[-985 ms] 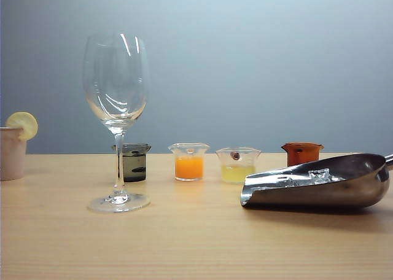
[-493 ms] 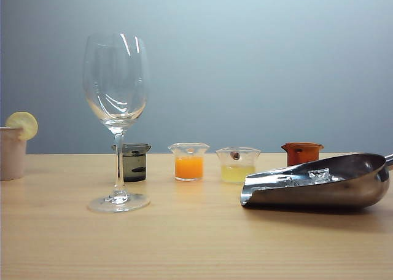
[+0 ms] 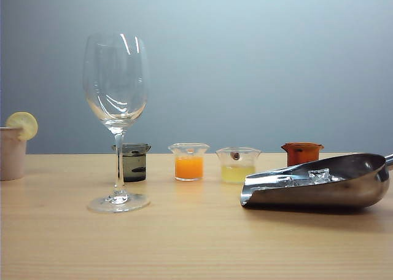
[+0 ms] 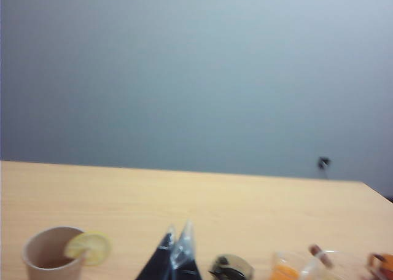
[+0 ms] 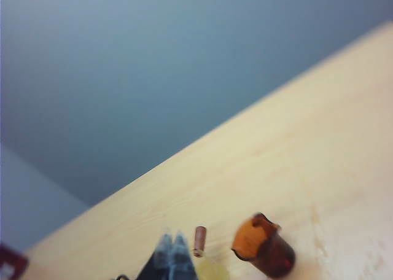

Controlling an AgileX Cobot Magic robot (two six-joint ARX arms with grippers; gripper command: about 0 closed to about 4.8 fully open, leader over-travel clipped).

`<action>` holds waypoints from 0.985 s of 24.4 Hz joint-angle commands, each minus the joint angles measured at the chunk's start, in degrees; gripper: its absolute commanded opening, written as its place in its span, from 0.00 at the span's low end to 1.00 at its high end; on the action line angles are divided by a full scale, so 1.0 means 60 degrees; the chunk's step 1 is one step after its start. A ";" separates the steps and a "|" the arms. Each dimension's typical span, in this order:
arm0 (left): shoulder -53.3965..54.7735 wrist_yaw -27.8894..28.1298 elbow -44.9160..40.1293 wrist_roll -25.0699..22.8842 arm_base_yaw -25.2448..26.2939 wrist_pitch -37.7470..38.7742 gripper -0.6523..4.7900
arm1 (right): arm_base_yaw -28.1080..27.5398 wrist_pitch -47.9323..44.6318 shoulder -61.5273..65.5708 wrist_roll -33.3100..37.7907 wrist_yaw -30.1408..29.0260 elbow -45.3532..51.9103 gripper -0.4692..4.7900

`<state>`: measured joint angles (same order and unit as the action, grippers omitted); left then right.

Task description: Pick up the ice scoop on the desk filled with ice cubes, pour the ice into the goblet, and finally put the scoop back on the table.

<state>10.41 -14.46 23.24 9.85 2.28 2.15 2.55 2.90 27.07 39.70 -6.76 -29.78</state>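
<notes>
grippers: we have two. our left gripper (image 4: 177,255) shows only as dark fingertips pressed together at the edge of its wrist view, holding nothing. our right gripper (image 5: 172,255) is likewise shut and empty. neither appears in the exterior view.
desk: the desk (image 3: 196,243) lies below both grippers, pale wood.
goblet: the goblet (image 3: 116,117) stands upright and empty on the side of our left gripper; we cannot make it out in either wrist view.
ice scoop: the ice scoop (image 3: 319,185) lies on the desk on the side of our right gripper, mouth toward the goblet, handle running out of the exterior view, untouched.
ice cubes: the ice cubes (image 3: 310,177) sit inside the scoop.
step: we judge the task not begun; the scoop must first be reached.
next move: our right gripper needs to part its fingers, drop to the handle and close on it, keeping the scoop level.
beige cup: a beige cup with a lemon slice (image 4: 58,255) stands ahead of our left gripper, off to one side.
beakers: the dark beaker (image 3: 133,161), orange beaker (image 3: 189,161), yellow beaker (image 3: 237,164) and brown beaker (image 5: 265,246) stand in a row behind the scoop's path to the goblet; a low swing could clip them.
</notes>
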 commanded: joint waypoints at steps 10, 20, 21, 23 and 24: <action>0.1056 -0.0834 0.2481 -0.0641 0.0007 0.2306 0.11 | 0.0000 0.1712 -0.3155 0.3956 0.0466 0.2452 0.08; 0.1370 -0.2317 0.2484 -0.0565 -0.0051 0.2430 0.11 | 0.0000 0.1960 -0.4186 0.4918 0.0463 0.4193 0.08; 0.1410 -0.2339 0.2484 -0.0568 -0.0138 0.2477 0.11 | 0.0000 0.1745 -0.4186 0.4925 0.0459 0.4360 0.09; 0.1628 -0.2084 0.2488 -0.0568 -0.0718 0.2481 0.11 | 0.0000 0.1268 -0.4186 0.4925 0.0437 0.4805 0.36; 0.1701 -0.1800 0.2488 -0.0568 -0.1042 0.2463 0.11 | 0.0000 0.1104 -0.4186 0.4914 0.0455 0.4896 0.45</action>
<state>20.45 -26.98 37.89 6.26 -2.70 17.52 2.52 11.03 1.89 69.19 -4.25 -0.86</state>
